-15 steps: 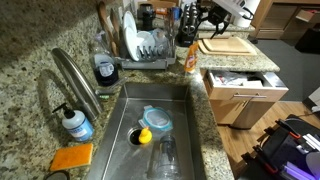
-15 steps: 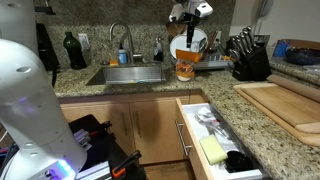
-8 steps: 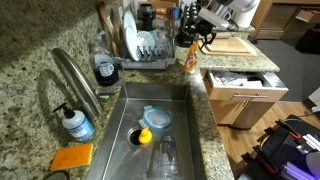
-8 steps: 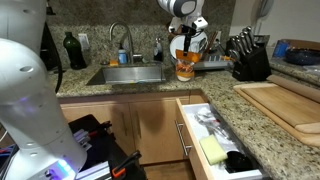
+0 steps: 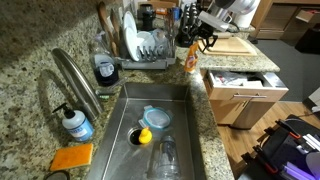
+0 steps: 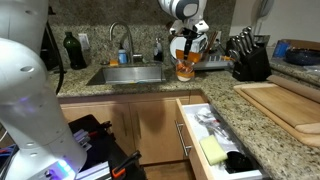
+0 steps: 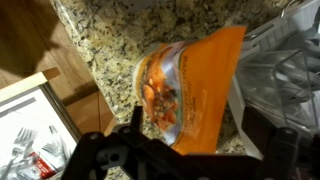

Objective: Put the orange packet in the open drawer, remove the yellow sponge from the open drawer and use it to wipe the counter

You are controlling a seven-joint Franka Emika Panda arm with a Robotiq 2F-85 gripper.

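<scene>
Hand point(image 6: 188, 44) points straight down, jaws spread wide and empty, right over the orange packet point(image 6: 184, 68). The packet sits on the counter point(image 6: 150, 88) near its front edge, the open drawer point(image 6: 215, 140) below. The hand is lower than a second ago.

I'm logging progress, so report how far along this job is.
Done: nothing yet; the glossy orange-and-yellow snack packet sits on the speckled granite counter. In hand: the open gripper hovers over the packet, not gripping it. Left: grasp it, place it in the open light-wood drawer, take out the yellow rectangular sponge lying there, wipe the counter.
</scene>
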